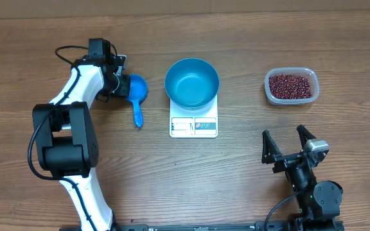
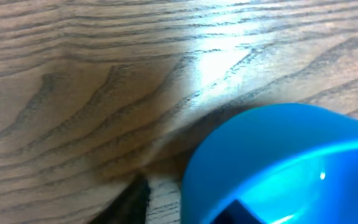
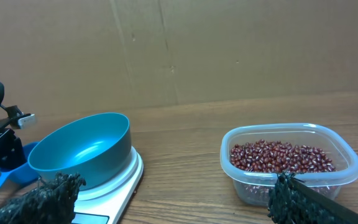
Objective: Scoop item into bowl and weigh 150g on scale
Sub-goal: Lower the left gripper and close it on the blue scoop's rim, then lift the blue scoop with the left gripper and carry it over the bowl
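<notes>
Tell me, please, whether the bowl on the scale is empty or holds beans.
Empty: the bowl shows bare blue inside from overhead and the right wrist; the beans sit in the clear tub.

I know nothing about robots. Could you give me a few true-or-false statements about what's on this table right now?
1. The round teal-blue bowl sits on the small white square scale. True.
2. The bowl holds beans. False: it is empty; the red-brown beans are in the clear plastic tub.
3. The bright blue handled scoop lies right of the scale. False: left, by the left gripper.
4. The right gripper is open and empty. True.
</notes>
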`<state>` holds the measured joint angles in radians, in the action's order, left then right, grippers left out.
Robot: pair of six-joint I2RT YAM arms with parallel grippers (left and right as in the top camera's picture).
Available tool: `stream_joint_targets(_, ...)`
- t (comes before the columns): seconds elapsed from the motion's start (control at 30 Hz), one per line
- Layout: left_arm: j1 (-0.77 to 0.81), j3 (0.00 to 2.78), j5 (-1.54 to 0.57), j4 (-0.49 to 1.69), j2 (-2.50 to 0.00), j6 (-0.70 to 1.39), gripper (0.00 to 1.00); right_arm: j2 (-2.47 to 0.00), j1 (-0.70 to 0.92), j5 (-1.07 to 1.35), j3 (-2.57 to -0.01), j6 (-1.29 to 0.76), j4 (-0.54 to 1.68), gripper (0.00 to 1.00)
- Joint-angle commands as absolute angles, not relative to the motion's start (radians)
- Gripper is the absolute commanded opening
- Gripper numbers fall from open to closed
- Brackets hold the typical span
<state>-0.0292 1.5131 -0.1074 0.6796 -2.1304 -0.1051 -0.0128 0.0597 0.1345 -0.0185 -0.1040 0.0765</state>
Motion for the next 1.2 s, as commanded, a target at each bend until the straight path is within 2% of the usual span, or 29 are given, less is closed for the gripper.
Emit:
stream_joint_targets(0.0,-0.026,1.507,-0.101,0.675,-2.140,-0.104,0.16,-0.003,0.062,0.142,-0.008,-0.107,0.073,1.00)
stream_joint_targets(0.07,-0.026,1.507,-0.101,0.675,-2.140,-0.104,0.04,-0.003,0.062,0.143,-0.008,-0.107,0.073,1.00)
stream_joint_targets(0.5,-0.026,1.544,-0.090,0.700,-2.123,-0.104,0.04,-0.003,0.062,0.142,-0.008,-0.107,0.073,1.00)
stream_joint_targets(0.83,-0.026,1.890,-0.067,0.926,-2.092,-0.072,0.04,-0.003,0.062,0.142,-0.008,-0.107,0.073,1.00)
stream_joint_targets(1.0,-0.026,2.103,-0.072,1.081,-2.076,0.039,0.04,-0.003,0.062,0.142,-0.008,-0.107,0.073,1.00)
stream_joint_targets(1.17,-0.023,2.260,-0.098,1.291,-2.060,0.266,0.04,-0.003,0.062,0.142,-0.008,-0.107,0.073,1.00)
